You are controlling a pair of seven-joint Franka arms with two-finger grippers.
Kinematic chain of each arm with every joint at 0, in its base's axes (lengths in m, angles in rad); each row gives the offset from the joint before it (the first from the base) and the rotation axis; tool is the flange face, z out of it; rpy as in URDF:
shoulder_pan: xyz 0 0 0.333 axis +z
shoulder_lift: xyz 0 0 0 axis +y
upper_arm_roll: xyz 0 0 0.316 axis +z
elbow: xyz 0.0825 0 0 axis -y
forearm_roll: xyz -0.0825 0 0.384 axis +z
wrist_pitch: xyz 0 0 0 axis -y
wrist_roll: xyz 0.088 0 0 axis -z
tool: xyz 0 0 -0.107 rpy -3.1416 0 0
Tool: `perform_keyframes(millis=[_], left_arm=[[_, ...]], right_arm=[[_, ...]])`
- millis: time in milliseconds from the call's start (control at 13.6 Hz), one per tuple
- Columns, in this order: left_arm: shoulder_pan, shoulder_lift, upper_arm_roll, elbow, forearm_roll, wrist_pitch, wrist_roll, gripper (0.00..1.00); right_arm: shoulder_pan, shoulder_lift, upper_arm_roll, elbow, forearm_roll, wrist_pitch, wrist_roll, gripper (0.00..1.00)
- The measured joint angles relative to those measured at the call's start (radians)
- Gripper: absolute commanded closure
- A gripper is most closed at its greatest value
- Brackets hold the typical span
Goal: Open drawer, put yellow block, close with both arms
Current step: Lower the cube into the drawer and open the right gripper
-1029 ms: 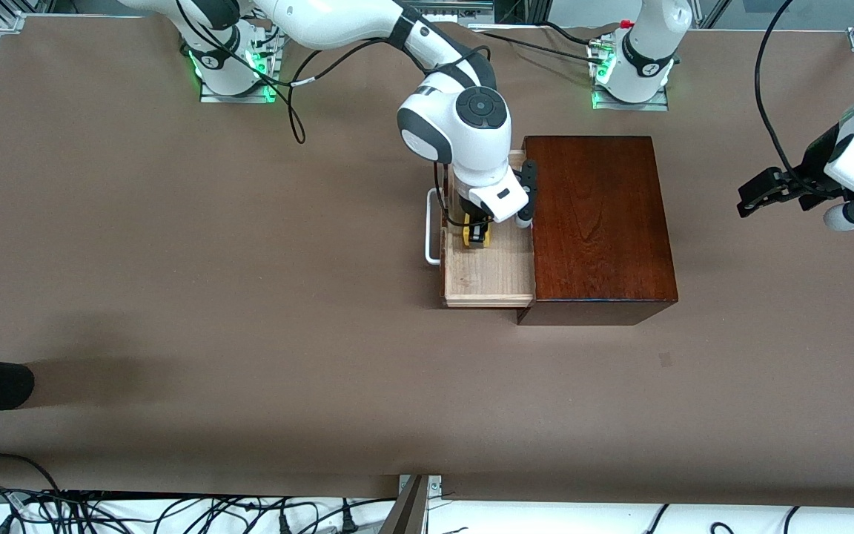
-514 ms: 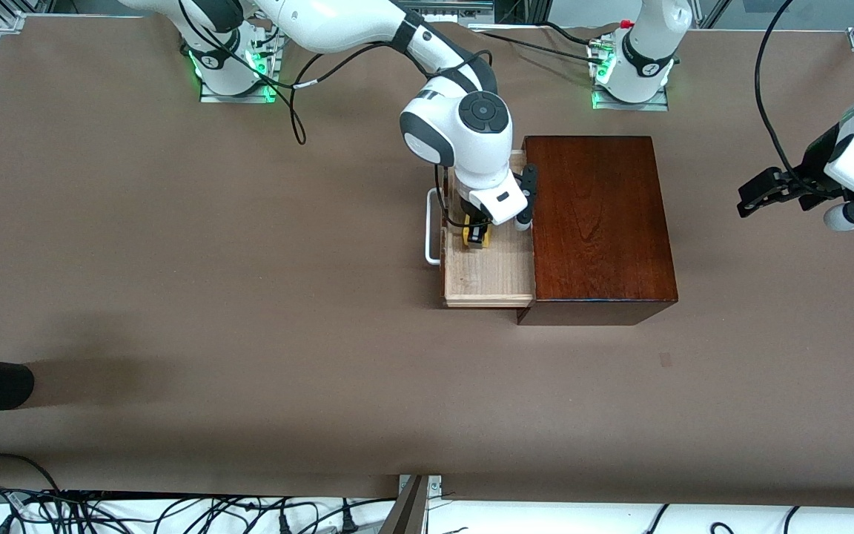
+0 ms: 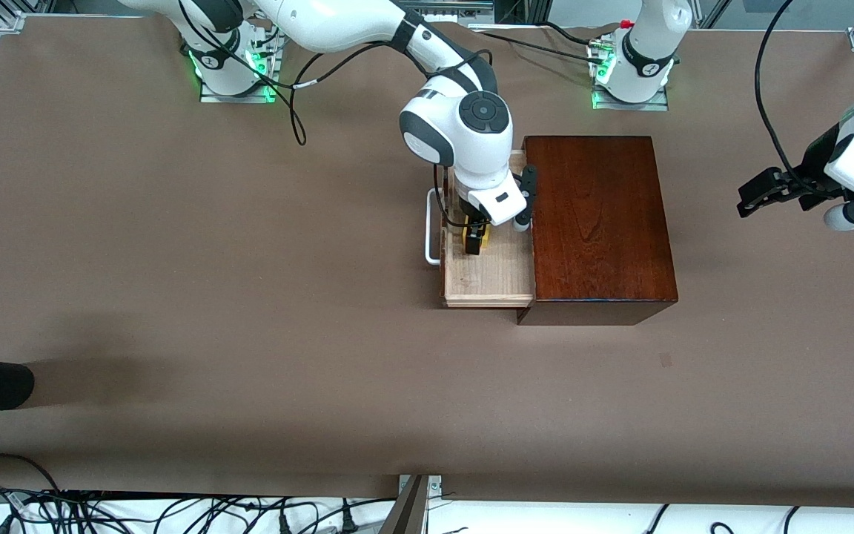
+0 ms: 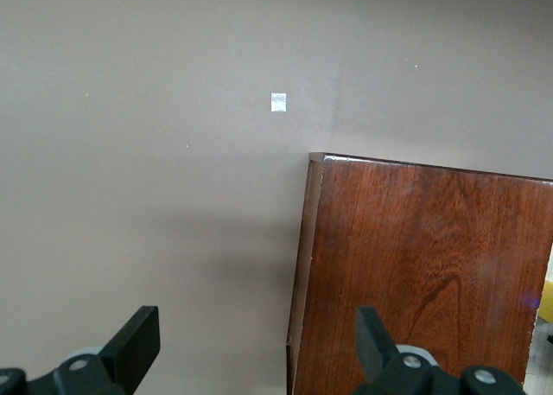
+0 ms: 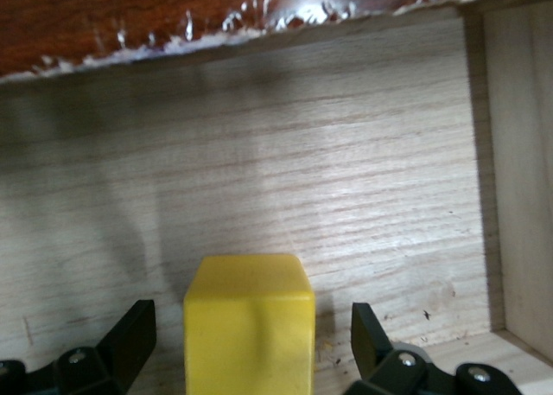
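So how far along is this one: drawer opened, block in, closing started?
Done: the drawer stands pulled out of the wooden box. In hand: the yellow block sits on the drawer floor between the open fingers of the right gripper, apparently just let go. Left: pulling that gripper clear and pushing the drawer shut with both arms; the left gripper waits open above the table, toward its own end.

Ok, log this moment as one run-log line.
drawer: open | yellow block: in drawer, released | right end effector: open, astride block | left end effector: open, waiting
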Motion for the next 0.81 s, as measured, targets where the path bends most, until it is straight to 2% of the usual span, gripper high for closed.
perform_keyframes(millis=[294,514,808], left_arm=[[0.000,0.001,0.000,0.000,0.000,0.002,0.000,0.00],[0.000,0.010,0.000,0.011,0.000,0.005,0.000,0.00],[0.000,0.030,-0.003,0.024,0.000,0.006,0.001,0.00]], right_arm=[[0.001,-0.014,0.000,0.106,0.000,-0.155,0.000,0.00],[-0.013,-0.067,-0.016,0.128,0.000,-0.217,0.003,0.00],[-0.135,-0.110,-0.023,0.128,0.001,-0.240,0.005,0.00]])
